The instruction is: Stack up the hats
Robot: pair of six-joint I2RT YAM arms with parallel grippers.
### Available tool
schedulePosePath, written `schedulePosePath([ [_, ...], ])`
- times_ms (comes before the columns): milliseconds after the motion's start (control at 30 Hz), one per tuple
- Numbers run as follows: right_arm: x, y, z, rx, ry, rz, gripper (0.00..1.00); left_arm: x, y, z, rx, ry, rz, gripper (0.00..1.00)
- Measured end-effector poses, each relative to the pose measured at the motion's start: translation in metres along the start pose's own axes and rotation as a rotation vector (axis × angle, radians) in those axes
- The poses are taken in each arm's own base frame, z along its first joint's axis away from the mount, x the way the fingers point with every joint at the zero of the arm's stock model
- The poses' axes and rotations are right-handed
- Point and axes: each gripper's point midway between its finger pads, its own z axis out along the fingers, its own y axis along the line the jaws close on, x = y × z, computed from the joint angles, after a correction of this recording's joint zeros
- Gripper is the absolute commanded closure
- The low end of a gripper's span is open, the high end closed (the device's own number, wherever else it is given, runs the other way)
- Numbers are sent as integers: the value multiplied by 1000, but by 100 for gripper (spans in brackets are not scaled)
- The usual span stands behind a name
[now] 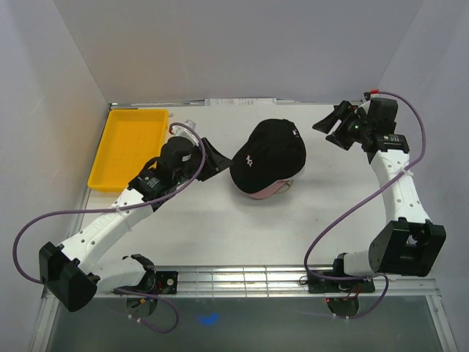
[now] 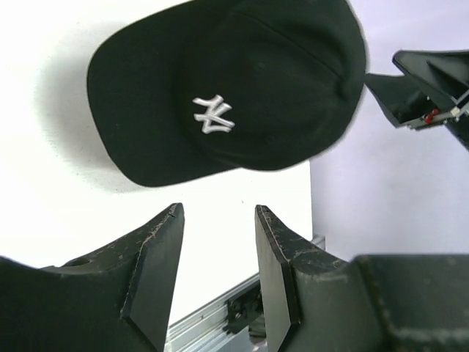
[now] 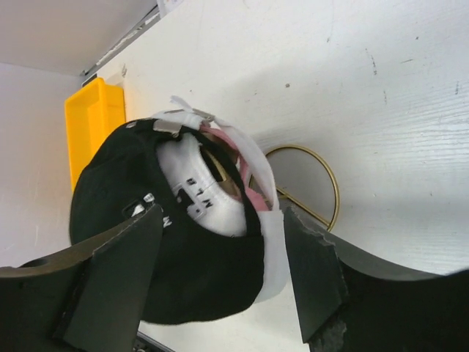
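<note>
The black cap [image 1: 270, 154] with a white logo sits on top of a pile at the table's middle, over the gold wire stand [image 3: 315, 183]. A pink cap's brim [image 1: 265, 192] peeks out below it. From the right wrist view the black cap [image 3: 146, 220] shows its back, with a white cap [image 3: 256, 183] and pink fabric [image 3: 253, 196] under it. The tan cap is hidden. My left gripper [image 1: 214, 158] is open and empty, just left of the black cap's brim [image 2: 146, 117]. My right gripper [image 1: 333, 125] is open and empty, raised at the back right, apart from the pile.
A yellow plastic tray [image 1: 130, 147] stands at the back left, also in the right wrist view [image 3: 91, 125]. White walls close in the table on three sides. A metal rail [image 1: 242, 279] runs along the near edge.
</note>
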Motion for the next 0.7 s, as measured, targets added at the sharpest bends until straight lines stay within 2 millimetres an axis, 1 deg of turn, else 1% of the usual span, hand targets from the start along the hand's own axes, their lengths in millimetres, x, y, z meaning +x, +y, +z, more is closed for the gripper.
schedulePosePath([
  [67, 0, 9, -15, -14, -17, -29, 24, -2, -8, -12, 31, 4, 49, 46],
  [200, 1, 34, -56, -70, -88, -120, 3, -2, -18, -40, 77, 21, 152, 46],
  [233, 4, 40, -68, -86, -111, -146, 3, -2, -18, -46, 86, 24, 174, 46],
  [267, 7, 44, -79, -102, -136, -173, 10, 0, -18, -52, 91, 29, 193, 46],
  [333, 18, 48, -97, -125, -164, -206, 11, 2, -17, -65, 104, 37, 227, 46],
  [367, 24, 48, -103, -133, -169, -213, 11, 3, -17, -70, 110, 41, 243, 46],
  [433, 35, 45, -108, -140, -166, -220, 11, 5, -16, -79, 116, 46, 270, 46],
  [500, 42, 42, -110, -144, -159, -226, 11, 7, -13, -87, 118, 53, 293, 46],
  [700, 61, 23, -100, -112, -105, -213, 11, 12, -9, -100, 123, 66, 331, 45],
])
